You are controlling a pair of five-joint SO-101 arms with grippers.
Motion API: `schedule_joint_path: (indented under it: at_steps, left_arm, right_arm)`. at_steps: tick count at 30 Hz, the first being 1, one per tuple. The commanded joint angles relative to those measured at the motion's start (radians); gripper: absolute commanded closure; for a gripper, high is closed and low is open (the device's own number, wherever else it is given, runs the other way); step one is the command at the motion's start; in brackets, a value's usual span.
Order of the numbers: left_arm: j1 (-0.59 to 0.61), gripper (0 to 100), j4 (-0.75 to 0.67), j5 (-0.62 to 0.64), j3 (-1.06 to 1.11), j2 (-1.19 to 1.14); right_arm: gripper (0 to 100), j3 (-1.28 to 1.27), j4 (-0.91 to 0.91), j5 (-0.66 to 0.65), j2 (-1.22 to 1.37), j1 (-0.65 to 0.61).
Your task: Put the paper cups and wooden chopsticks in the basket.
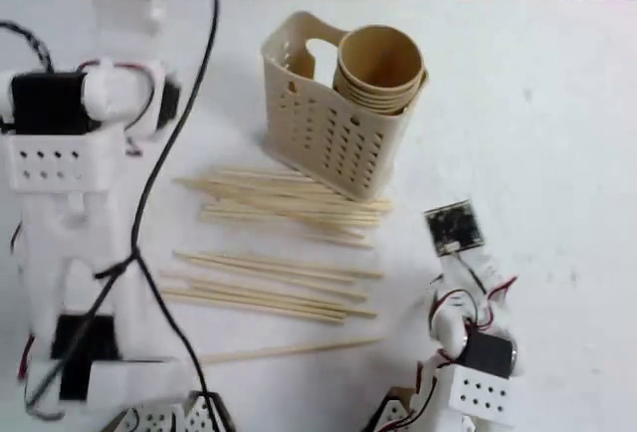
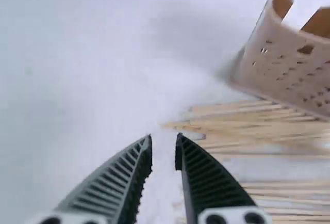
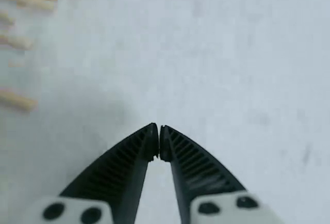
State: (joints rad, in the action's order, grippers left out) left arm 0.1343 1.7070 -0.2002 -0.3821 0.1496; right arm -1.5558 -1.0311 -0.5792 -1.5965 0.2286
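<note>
I can read no text, label, number or sign from here. Nothing legible stands on the basket (image 1: 328,138), the paper cups (image 1: 383,64), the wooden chopsticks (image 1: 279,208) or the desk (image 1: 537,133). The small dark circuit board (image 1: 453,228) on an arm carries a few pale marks, too small for me to make out.
</note>
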Motion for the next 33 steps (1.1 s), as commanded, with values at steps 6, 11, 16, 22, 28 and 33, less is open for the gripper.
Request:
schedule_joint_path:
  at_steps: [6,11,16,22,28,33]
  left_arm:
    - [0.176,89,-0.649,-0.064,1.123,0.519]
    - [0.18,83,-0.911,-0.091,1.481,0.694]
    - [0.189,81,-0.962,-0.155,1.583,0.725]
    - [0.188,81,-1.169,-0.155,1.723,0.73]
    - [0.188,81,-1.18,-0.155,1.729,0.731]
    - [0.186,81,-1.183,-0.155,1.729,0.728]
  right_arm:
    - [85.4,0.523,-0.202,0.005,0.107,-0.058]
    - [85.8,0.901,-0.254,0.133,0.529,-0.137]
    - [85.7,1.43,-0.39,0.307,1.006,-0.211]
    - [78.6,2.116,-0.642,0.494,1.477,-0.283]
    - [74.5,2.486,-0.688,0.623,1.779,-0.341]
    - [74.4,2.573,-0.688,0.689,1.89,-0.346]
